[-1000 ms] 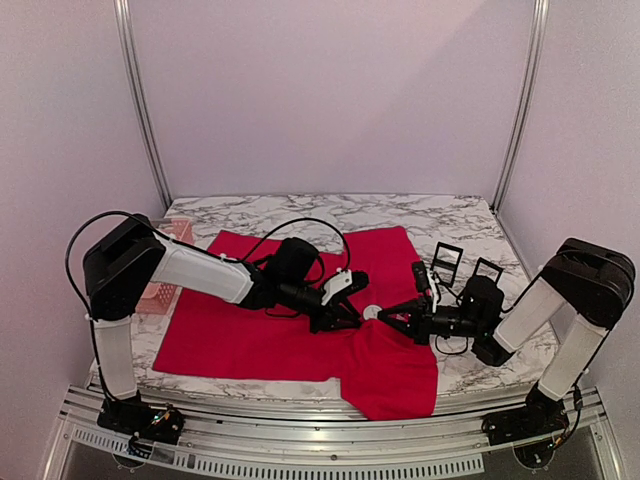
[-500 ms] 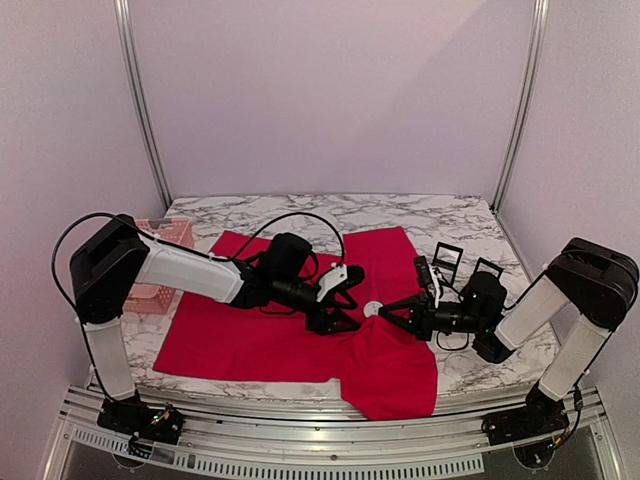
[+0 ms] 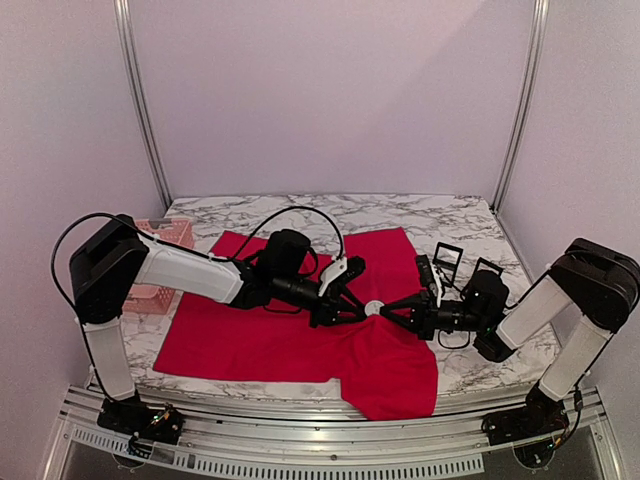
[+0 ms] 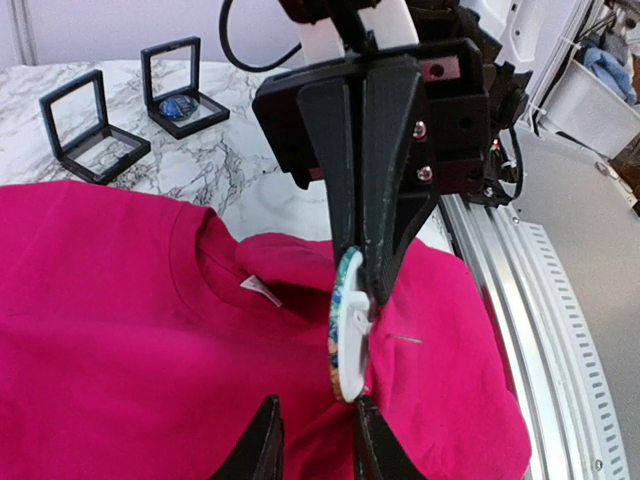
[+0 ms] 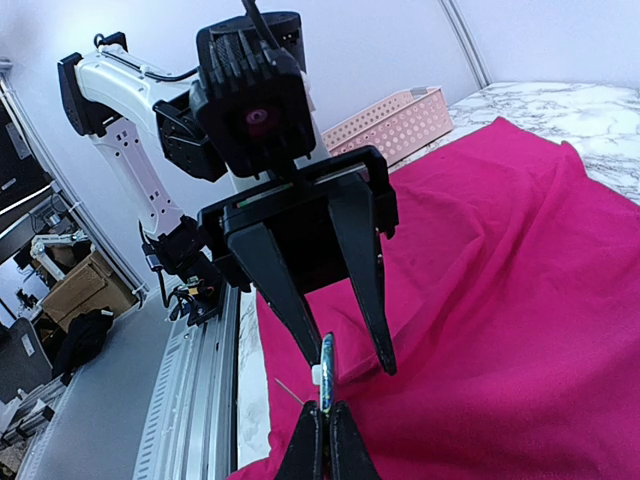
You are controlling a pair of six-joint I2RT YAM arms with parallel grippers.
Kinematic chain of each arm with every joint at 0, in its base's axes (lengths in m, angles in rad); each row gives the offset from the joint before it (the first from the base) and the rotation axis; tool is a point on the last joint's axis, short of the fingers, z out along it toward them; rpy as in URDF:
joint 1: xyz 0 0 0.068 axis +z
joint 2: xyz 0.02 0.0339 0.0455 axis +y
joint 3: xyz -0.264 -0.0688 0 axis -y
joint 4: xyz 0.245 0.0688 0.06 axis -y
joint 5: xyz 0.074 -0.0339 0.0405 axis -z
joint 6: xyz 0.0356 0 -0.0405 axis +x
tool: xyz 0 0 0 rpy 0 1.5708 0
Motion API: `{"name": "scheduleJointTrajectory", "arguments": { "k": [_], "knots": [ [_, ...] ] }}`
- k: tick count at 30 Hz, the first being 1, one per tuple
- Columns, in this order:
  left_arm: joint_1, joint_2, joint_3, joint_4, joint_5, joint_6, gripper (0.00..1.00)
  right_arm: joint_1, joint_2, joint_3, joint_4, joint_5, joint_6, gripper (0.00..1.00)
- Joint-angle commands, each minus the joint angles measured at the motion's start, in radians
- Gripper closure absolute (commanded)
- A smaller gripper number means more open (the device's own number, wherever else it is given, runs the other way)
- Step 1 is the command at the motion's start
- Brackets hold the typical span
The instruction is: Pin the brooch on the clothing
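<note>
The brooch [image 4: 348,340] was held upright and edge-on in the right claw [image 5: 325,440], whose fingers were pinched narrowly on its rim, just above the clothing [image 3: 250,335] at the middle of the top view. It was presumably presented this way so that its back and pin could be reached from the opposite side. The left claw [image 4: 312,440] was set tip to tip against it, its fingers parted and gripping nothing, with the brooch at the mouth of the gap. A handover or a grip on the pin seemed to be intended. The red shirt was spread on the bench [image 3: 430,215], with one part draped over the near edge at the lower middle of the top view, so fabric lay directly beneath the meeting point.

In the top view only a small pale disc between two dark claws could be made out. In the left wrist view the brooch's white back and coloured face were shown. A thin pin wire [image 4: 403,339] stuck out to its right, the white neck label [image 4: 262,290] lay just to its left, and two black display cases [image 4: 95,125] stood at upper left. In the right wrist view the spread of the left claw was shown and, behind it, the pink basket [image 5: 400,120]. Whether the pin touched the fabric could not be told.
</note>
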Motion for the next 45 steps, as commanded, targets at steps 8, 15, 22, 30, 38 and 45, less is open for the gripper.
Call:
{"name": "scheduleJointTrajectory", "arguments": {
  "k": [8,15,22,30,38,45],
  "knots": [
    [-0.013,0.005,0.007,0.093,0.035,-0.102,0.79,0.0,-0.019,0.01,0.2,-0.036,-0.024,1.0],
    [-0.016,0.001,0.002,0.107,0.048,-0.125,1.0,-0.001,-0.02,0.017,0.19,-0.036,-0.028,1.0],
    [-0.024,-0.011,-0.029,0.19,0.074,-0.263,1.0,-0.001,-0.038,0.033,0.086,-0.02,-0.068,1.0],
    [-0.013,0.001,-0.036,0.244,0.05,-0.4,1.0,-0.001,-0.102,0.039,-0.128,0.001,-0.237,0.64],
    [-0.013,0.004,-0.034,0.254,0.041,-0.395,1.0,-0.001,-0.127,0.05,-0.308,0.038,-0.436,0.47],
    [-0.019,0.01,-0.031,0.257,0.036,-0.384,1.0,0.0,-0.067,0.095,-0.266,0.047,-0.472,0.5]
  ]
}}
